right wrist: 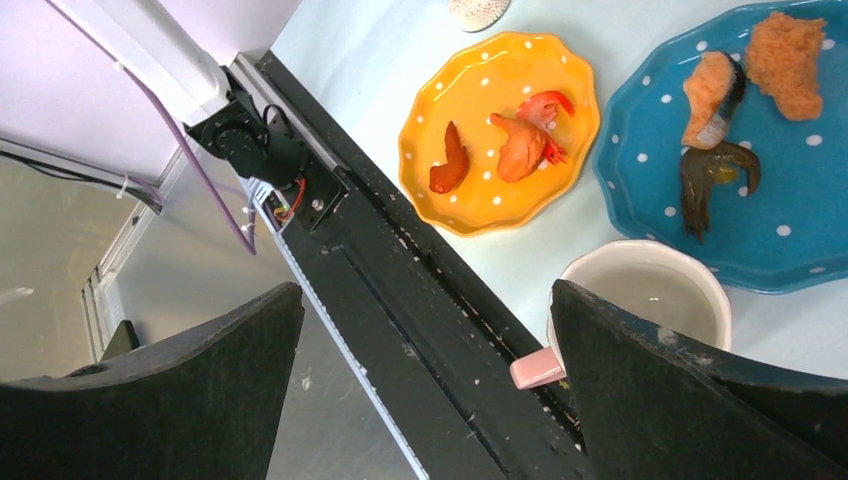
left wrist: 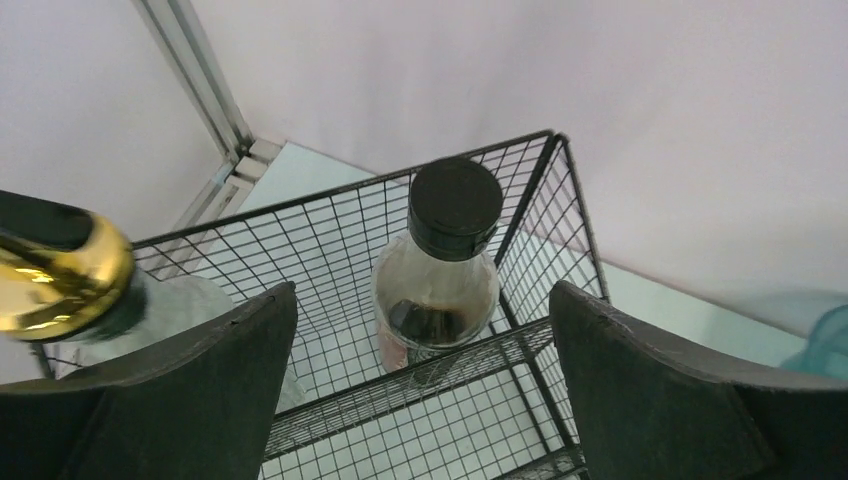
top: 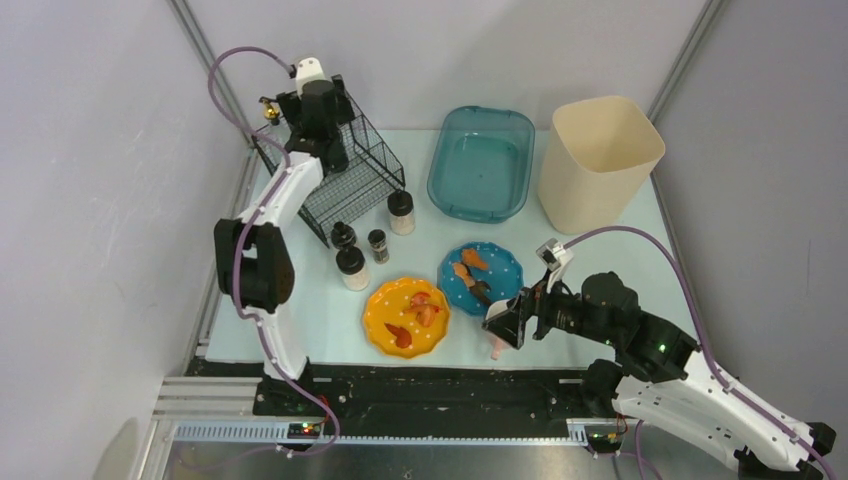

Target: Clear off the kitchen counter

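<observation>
The big smooth kitchen counter (top: 325, 322) is pale mint-blue. The round orange plate (top: 381, 305) and the round blue plate (top: 506, 265) both have white dots. The plastic tub (top: 481, 165) is teal, the tall plastic bin (top: 590, 195) cream.

1. No legible text, brand, number or sign in any of the three views.
2. Bottle (left wrist: 437, 290) in the rack (left wrist: 330, 240): a reddish patch low on the glass, too blurred to tell whether it is a label, nothing readable on it.
3. Jars (top: 401, 212) in the top view: too small to make out any lettering.
</observation>
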